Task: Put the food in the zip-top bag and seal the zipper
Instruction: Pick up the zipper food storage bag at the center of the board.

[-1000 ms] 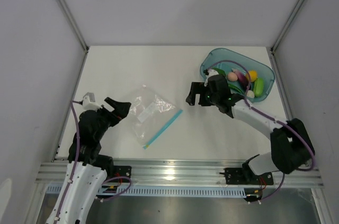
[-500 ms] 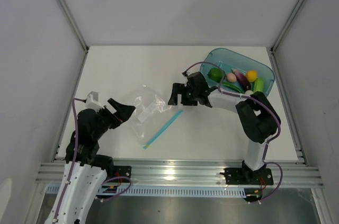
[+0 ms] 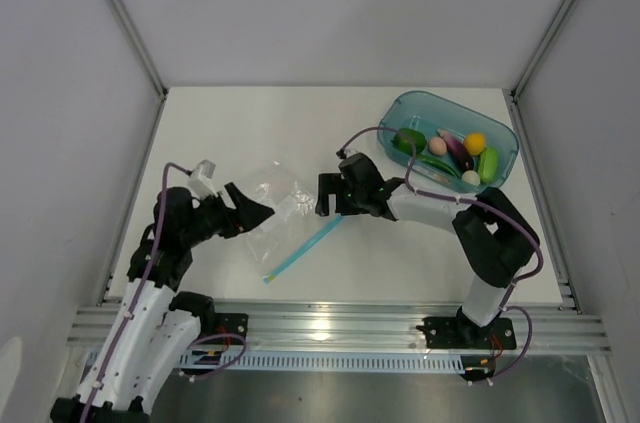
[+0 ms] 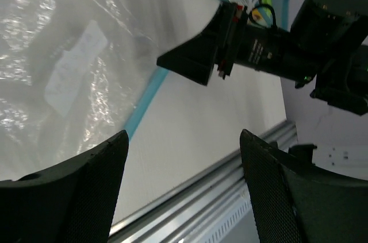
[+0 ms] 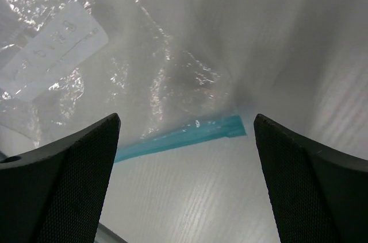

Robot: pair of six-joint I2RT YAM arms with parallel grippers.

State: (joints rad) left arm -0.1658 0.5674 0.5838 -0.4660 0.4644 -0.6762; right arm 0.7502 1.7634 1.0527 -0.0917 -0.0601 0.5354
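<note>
The clear crinkly zip-top bag (image 3: 278, 215) lies flat on the white table, its light-blue zipper (image 3: 300, 248) along the near right edge. It also shows in the left wrist view (image 4: 63, 76) and the right wrist view (image 5: 86, 53), where the zipper's (image 5: 184, 137) far end lies between the open fingers. My left gripper (image 3: 252, 213) is open at the bag's left side. My right gripper (image 3: 328, 195) is open at the bag's right corner, above the zipper's end. The food (image 3: 452, 153) lies in the teal tub (image 3: 500, 133).
The teal tub stands at the back right, close to the right frame post (image 3: 525, 113). A metal rail (image 3: 330, 318) runs along the table's near edge. The right gripper shows in the left wrist view (image 4: 230, 47).
My right gripper has moved left from the tub to the bag's right corner. My left gripper has moved right to above the bag's left side. The bag has shifted slightly.
</note>
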